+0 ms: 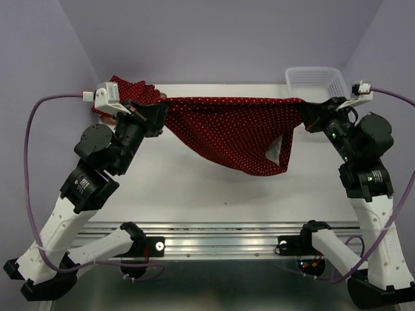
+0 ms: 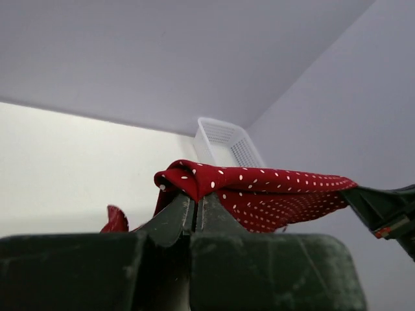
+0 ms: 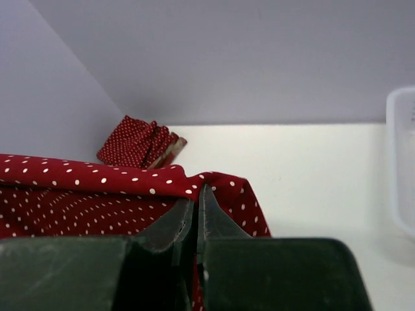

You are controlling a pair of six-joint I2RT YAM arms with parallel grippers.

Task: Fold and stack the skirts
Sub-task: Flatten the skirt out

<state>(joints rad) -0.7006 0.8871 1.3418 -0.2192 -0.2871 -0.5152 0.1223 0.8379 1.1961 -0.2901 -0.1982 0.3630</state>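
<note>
A dark red polka-dot skirt (image 1: 227, 129) hangs stretched between both grippers above the table, its lower part sagging to the table at centre right. My left gripper (image 1: 162, 116) is shut on its left top corner; in the left wrist view the cloth (image 2: 259, 188) bunches over the closed fingertips. My right gripper (image 1: 305, 111) is shut on its right top corner, also shown in the right wrist view (image 3: 97, 194). A folded pile with another polka-dot skirt (image 3: 137, 144) on top lies at the back left corner (image 1: 130, 87); a plaid edge shows under it.
A white mesh basket (image 1: 316, 81) stands at the back right corner, also in the left wrist view (image 2: 224, 139). Grey walls enclose the table on three sides. Purple cables loop beside both arms.
</note>
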